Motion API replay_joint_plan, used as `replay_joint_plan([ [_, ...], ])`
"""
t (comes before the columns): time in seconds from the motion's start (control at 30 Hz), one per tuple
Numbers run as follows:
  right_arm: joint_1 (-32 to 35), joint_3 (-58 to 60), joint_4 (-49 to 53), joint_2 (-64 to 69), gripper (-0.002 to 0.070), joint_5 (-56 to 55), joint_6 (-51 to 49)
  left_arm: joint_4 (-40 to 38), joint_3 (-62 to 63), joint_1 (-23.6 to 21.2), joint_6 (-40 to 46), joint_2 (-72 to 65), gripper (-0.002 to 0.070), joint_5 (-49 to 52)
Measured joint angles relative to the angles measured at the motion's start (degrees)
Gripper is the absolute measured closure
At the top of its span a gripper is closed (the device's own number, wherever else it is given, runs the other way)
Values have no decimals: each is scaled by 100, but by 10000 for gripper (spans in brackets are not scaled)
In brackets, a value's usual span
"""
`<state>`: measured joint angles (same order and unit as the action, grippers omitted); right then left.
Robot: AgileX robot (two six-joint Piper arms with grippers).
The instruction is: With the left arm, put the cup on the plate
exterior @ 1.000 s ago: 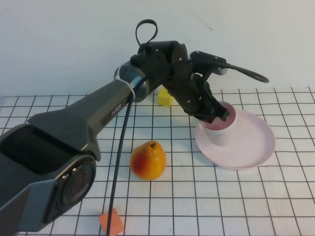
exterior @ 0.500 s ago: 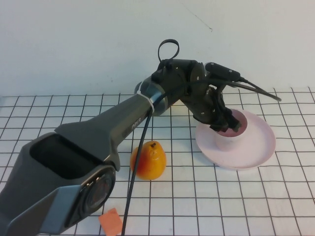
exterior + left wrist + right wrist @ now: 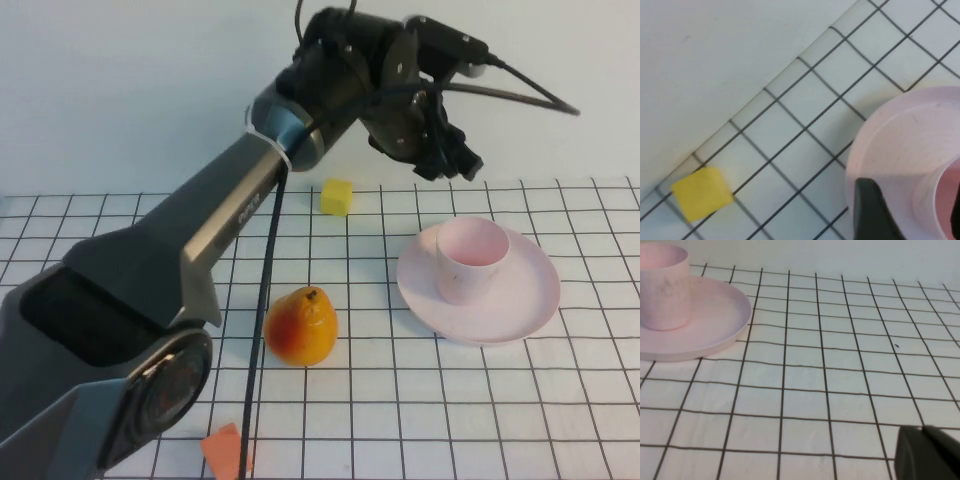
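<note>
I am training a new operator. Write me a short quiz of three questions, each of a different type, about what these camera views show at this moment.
1. True or false: the cup stands upright on the plate.
2. Multiple choice: where is the left gripper?
A. shut around the cup
B. raised in the air above the cup, holding nothing
C. resting on the pear
3. Fill in: the small block near the far edge of the table has the colour ____.

Key
1. True.
2. B. Its jaws are open and empty.
3. Yellow.

Note: the right gripper shows only as a dark edge low over the table in its own wrist view.
</note>
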<state>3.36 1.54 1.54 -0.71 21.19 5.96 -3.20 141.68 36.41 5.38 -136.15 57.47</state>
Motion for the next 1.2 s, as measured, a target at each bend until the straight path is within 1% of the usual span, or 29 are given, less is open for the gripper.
replay_joint_plan([
  [0.13, 0, 0, 0, 0, 678, 0, 0, 739, 0, 0, -196, 528, 462, 612],
  [0.2, 0, 0, 0, 0, 678, 0, 0, 1071, -71, 0, -222, 849, 529, 740],
  [0.27, 0, 0, 0, 0, 678, 0, 0, 1218, -219, -16, -236, 1279, 600, 743],
  [0.3, 0, 0, 0, 0, 678, 0, 0, 1265, -317, -26, -245, 1513, 626, 732],
  [0.37, 0, 0, 0, 0, 678, 0, 0, 1372, -533, -49, -245, 1951, 654, 732],
  [0.47, 0, 0, 0, 0, 678, 0, 0, 1790, -965, -59, -380, 2640, 668, 732],
  [0.63, 0, 0, 0, 0, 678, 0, 0, 2704, -1931, -99, -945, 3846, 672, 550],
  [0.8, 0, 0, 0, 0, 678, 0, 0, 2887, -3013, -198, -1371, 4934, 673, 180],
  [0.87, 0, 0, 0, 0, 678, 0, 0, 2887, -3406, -198, -1456, 5334, 675, 88],
  [0.97, 0, 0, 0, 0, 678, 0, 0, 2664, -4017, -198, -1524, 5968, 675, -97],
  [1.1, 0, 0, 0, 0, 678, 0, 0, 2039, -4971, -220, -1538, 6742, 676, -310],
  [1.2, 0, 0, 0, 0, 678, 0, 0, 1448, -5752, -220, -1526, 7286, 676, -723],
])
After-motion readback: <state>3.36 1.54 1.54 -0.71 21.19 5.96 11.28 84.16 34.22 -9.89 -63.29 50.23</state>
